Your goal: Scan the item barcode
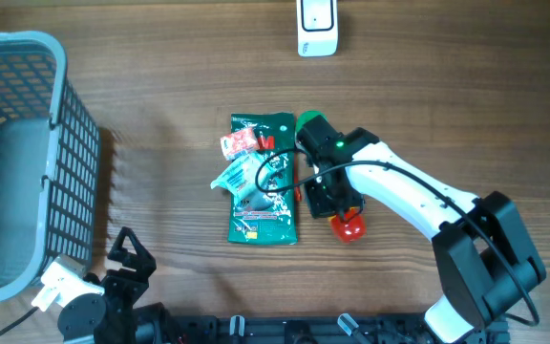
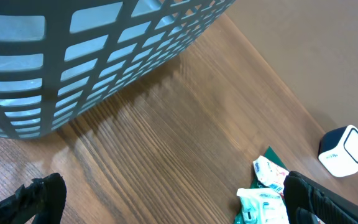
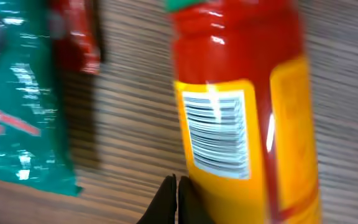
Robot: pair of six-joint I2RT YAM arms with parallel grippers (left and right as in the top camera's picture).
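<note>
Grey basket [image 1: 74,162] far left; my left claw [image 1: 132,250] beside it, spread wide, clear of work. Green packet [image 1: 261,215] mid-table. White scanner [image 1: 316,24] at far edge, well apart. Red bottle [image 3: 241,74] lying flat beside packet, barcode [image 3: 219,134] facing up. My right claw [image 3: 174,199] pinched closed, empty, just beside it; I judge for nudging, not lifting.

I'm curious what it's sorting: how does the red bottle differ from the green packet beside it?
The bottle is round, glossy red with a yellow label; the green packet is flat. The bottle's barcode shows in the right wrist view; none can be made out on the green packet. Smaller packets lie on the green packet; the right arm reaches over the bottle. Both lie on the wooden table.
</note>
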